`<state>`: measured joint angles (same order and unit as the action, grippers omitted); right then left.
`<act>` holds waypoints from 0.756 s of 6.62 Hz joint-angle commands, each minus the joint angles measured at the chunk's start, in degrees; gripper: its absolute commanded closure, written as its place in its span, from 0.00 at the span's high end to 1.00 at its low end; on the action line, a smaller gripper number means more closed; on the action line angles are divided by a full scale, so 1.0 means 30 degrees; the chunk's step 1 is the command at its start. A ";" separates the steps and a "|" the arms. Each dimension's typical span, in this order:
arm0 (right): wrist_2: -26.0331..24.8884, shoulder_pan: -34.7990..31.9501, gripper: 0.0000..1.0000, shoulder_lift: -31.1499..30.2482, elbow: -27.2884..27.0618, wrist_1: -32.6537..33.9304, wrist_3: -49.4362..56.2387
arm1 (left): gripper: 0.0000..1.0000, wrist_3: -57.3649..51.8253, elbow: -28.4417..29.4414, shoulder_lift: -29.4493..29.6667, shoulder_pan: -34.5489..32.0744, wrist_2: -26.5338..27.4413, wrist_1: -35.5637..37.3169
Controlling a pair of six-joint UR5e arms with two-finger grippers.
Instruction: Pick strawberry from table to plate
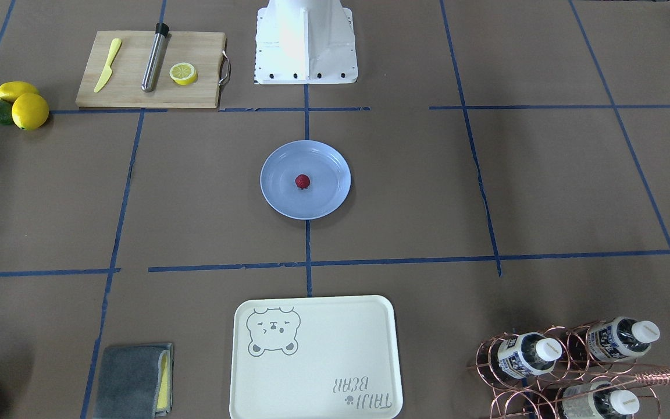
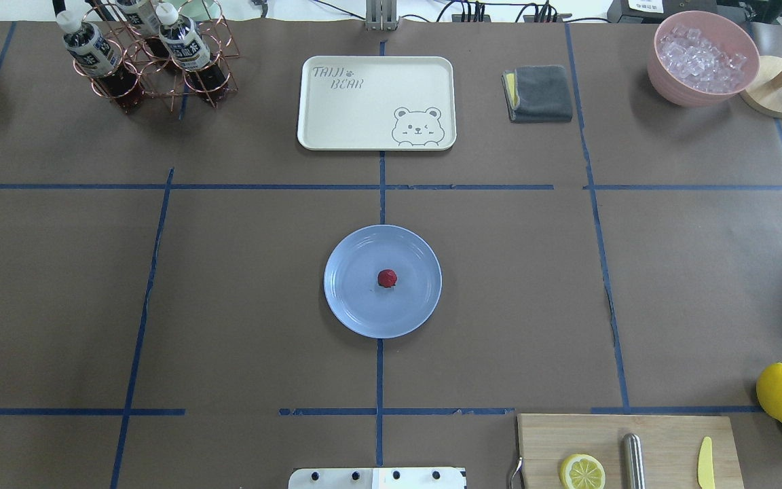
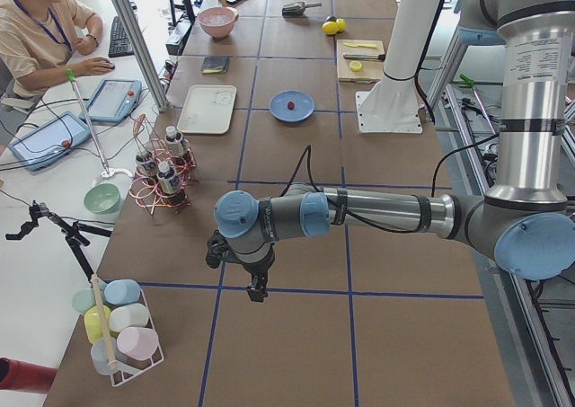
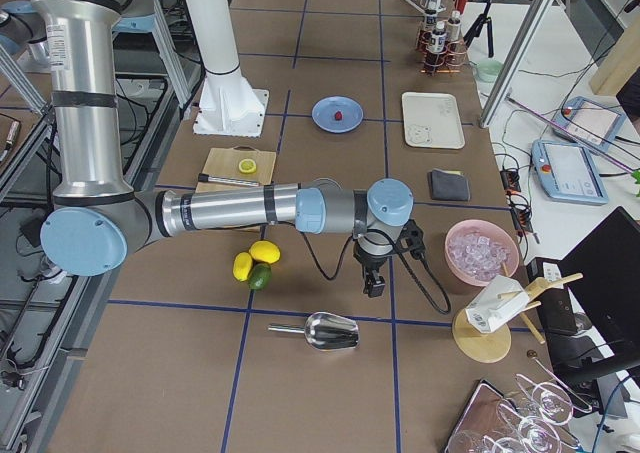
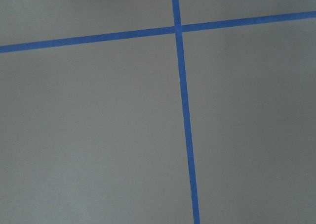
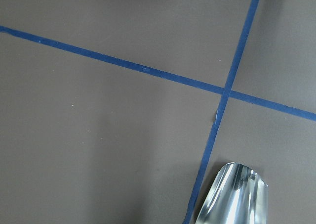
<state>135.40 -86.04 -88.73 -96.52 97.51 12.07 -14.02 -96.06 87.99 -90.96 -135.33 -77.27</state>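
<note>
Strawberry [image 2: 387, 278] sits mid plate [image 2: 354, 309]. My left jaws and right jaws hang over worktop [image 2: 228, 305], well apart from plate; open or closed, cannot tell. Risk: stray sweep toward plate clips rim, berry rolls off.

A: The plate [image 2: 357, 312] looks like smooth, glossy plastic; the table [image 2: 228, 285] under it is matt brown paper with blue tape.
B: The strawberry [image 2: 387, 278] on the plate is dull and matt. Beyond the plate, the tray [image 2: 364, 129] is smooth and satiny.
A: Robot-side of the plate, the cutting board [image 2: 662, 441] is bare pale wood, its rod [image 2: 632, 462] brushed metal.
</note>
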 commanded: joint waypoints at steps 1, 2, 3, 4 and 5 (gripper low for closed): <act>0.0127 -0.0002 1.00 -0.0014 -0.0053 -0.0014 -0.0097 | 1.00 0.0014 -0.0030 -0.0002 -0.0003 0.0111 -0.0346; 0.0333 -0.0002 1.00 -0.0044 -0.0082 0.0044 -0.0126 | 1.00 0.0014 0.0057 -0.0031 -0.0003 0.0112 -0.0812; 0.0422 -0.0002 1.00 -0.0073 -0.0083 0.0045 -0.0098 | 1.00 0.0014 -0.0029 -0.0206 -0.0003 0.0170 -0.0874; 0.0249 -0.0002 1.00 -0.0073 -0.0083 0.0016 -0.0097 | 1.00 0.0043 -0.0088 -0.0236 -0.0003 0.0779 -0.1194; 0.0247 -0.0002 1.00 -0.0073 -0.0083 0.0015 -0.0097 | 1.00 0.0072 -0.0117 -0.0237 -0.0003 0.0814 -0.1429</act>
<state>136.25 -86.04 -88.93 -96.76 97.58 11.77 -13.89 -96.29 87.35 -90.97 -133.49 -80.72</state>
